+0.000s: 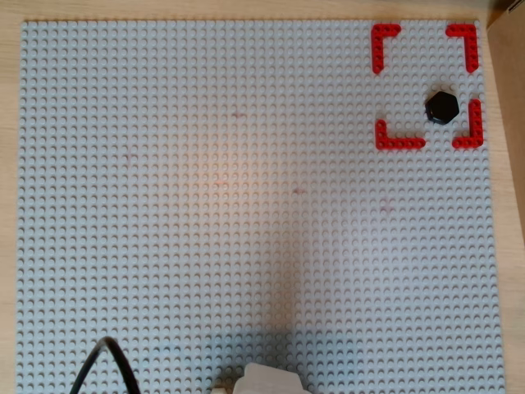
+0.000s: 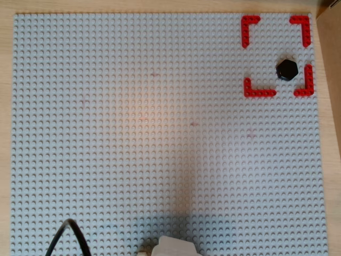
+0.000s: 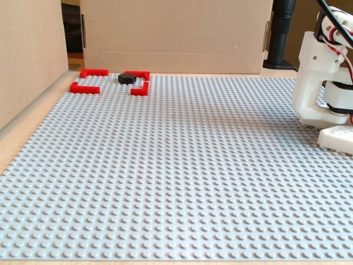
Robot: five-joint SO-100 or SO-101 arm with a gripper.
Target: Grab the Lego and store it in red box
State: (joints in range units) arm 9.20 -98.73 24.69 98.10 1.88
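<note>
Overhead views, one Lego [image 1: 441,107] inside one red box [image 1: 385,36], four brackets

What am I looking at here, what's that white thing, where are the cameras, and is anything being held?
Two pictures look straight down at a grey studded baseplate; the third is a fixed camera low at the plate's edge. The white plastic shape at the right of the fixed view is the lower part of a small robot arm. Its end effector is out of sight, so no grasp can be seen. Four red corner pieces outline a square, the red box. The Lego, a dark hexagon, lies inside it, close to one corner piece.
</note>
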